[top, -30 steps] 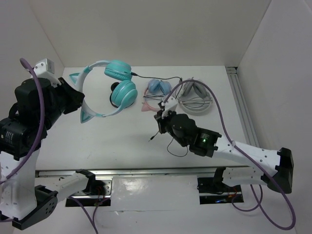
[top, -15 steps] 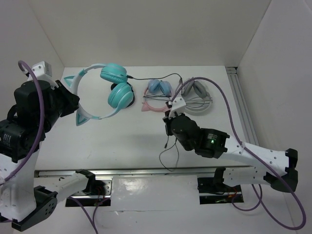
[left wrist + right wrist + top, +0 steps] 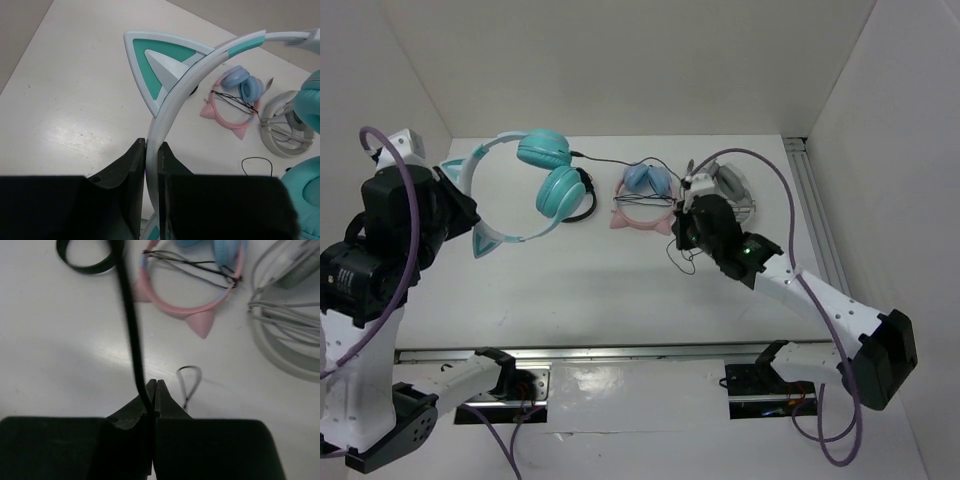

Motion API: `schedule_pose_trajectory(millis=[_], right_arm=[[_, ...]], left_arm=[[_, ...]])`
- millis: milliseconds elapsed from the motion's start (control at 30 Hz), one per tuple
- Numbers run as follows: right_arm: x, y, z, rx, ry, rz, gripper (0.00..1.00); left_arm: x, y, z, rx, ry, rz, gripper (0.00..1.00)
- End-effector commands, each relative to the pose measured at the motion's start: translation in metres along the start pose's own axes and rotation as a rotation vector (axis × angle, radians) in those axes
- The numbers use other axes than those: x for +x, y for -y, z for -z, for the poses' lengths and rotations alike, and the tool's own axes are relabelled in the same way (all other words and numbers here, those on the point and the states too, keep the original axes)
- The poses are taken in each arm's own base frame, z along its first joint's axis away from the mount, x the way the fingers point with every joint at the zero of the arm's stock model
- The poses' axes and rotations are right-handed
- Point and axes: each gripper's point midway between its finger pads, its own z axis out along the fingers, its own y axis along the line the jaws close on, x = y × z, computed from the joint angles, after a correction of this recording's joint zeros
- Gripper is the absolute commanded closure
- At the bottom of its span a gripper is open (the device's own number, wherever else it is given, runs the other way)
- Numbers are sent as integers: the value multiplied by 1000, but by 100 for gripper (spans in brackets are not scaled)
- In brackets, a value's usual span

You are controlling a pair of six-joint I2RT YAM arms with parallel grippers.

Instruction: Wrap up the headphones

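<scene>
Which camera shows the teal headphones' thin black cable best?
The right wrist view: the thin black cable runs close-up into the shut right gripper. The top view shows it faintly; the left wrist only a small loop.

White table (image 3: 570,285), pink headphones (image 3: 645,181), grey headphones (image 3: 738,190)

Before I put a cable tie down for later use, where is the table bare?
The near table is bare, between the held teal headphones and the front rail. The back right is crowded: the pink pair, the grey-white pair and the black cable running to the right fingers.
</scene>
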Motion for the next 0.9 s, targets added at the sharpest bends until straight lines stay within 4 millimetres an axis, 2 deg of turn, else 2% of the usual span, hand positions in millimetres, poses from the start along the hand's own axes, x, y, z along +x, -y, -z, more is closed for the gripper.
schedule_pose_trajectory(millis=[0, 33, 67, 100, 133, 167, 200, 233, 267, 300, 333, 367, 400, 433, 467, 500, 533, 567, 600, 633, 667, 700, 733, 767, 800, 833, 867], right_arm=[[-69, -6, 5, -301, 180, -111, 100], [-76, 18, -5, -129, 178, -144, 100], [-53, 45, -26, 90, 83, -137, 100], [-78, 64, -21, 316, 159, -109, 100], [-79, 64, -30, 340, 135, -86, 100], [-72, 54, -49, 278, 74, -59, 100], [-71, 8, -57, -105, 20, -39, 100], [-65, -27, -50, -407, 6, -22, 100], [-93, -54, -28, -693, 136, 18, 100], [-84, -72, -9, -872, 89, -12, 100], [-96, -82, 0, -905, 99, 26, 100], [-93, -92, 3, -928, 67, 64, 100], [-73, -97, -12, -759, -8, 117, 100], [-94, -90, -22, -513, 23, 150, 100], [-101, -59, -27, -126, 60, 150, 100], [-80, -42, -18, 258, 73, 128, 100], [-111, 39, 28, 830, 259, 117, 100], [-109, 53, 31, 897, 257, 101, 100], [-95, 71, 29, 903, 149, 114, 100], [-77, 85, 9, 836, 42, 71, 100], [-68, 74, 0, 724, 18, 74, 100], [-105, 50, 4, 478, 159, -77, 100], [-102, -9, -5, -63, 97, -68, 100], [-62, -29, -2, -336, 51, -82, 100], [-97, -45, 22, -561, 215, -86, 100], [-101, -41, 44, -690, 239, -87, 100], [-102, -52, 59, -801, 216, -40, 100]], left_arm=[[-12, 19, -32, -1, 46, 54, 100], [-11, 22, -44, -18, 34, 50, 100], [-9, 20, -55, -45, 23, 48, 100], [-9, 26, -60, -25, 9, 42, 100], [-10, 28, -75, -34, -12, 38, 100], [-12, 33, -81, -22, -18, 43, 100], [-18, 35, -83, -11, -17, 47, 100], [-18, 41, -88, 3, -31, 45, 100], [-19, 40, -96, -4, -49, 52, 100], [-26, 46, -88, 40, -45, 65, 100], [-28, 49, -85, 57, -44, 59, 100], [-31, 45, -83, 52, -32, 66, 100], [-42, 40, -69, 60, 11, 68, 100], [-48, 36, -63, 59, 35, 51, 100], [-50, 28, -59, 35, 34, 44, 100], [-61, 25, -49, 31, 66, 45, 100], [-64, 22, -42, 25, 76, 38, 100], [-66, 22, -37, 27, 80, 30, 100], [-66, 21, -35, 27, 80, 30, 100], [-66, 22, -31, 39, 84, 31, 100], [-67, 21, -31, 31, 88, 32, 100], [-67, 21, -31, 31, 88, 32, 100], [-67, 21, -31, 31, 88, 32, 100], [-68, 20, -27, 35, 96, 34, 100], [-68, 20, -27, 35, 96, 34, 100], [-69, 19, -22, 40, 107, 37, 100], [-72, 15, -19, 21, 117, 38, 100]])
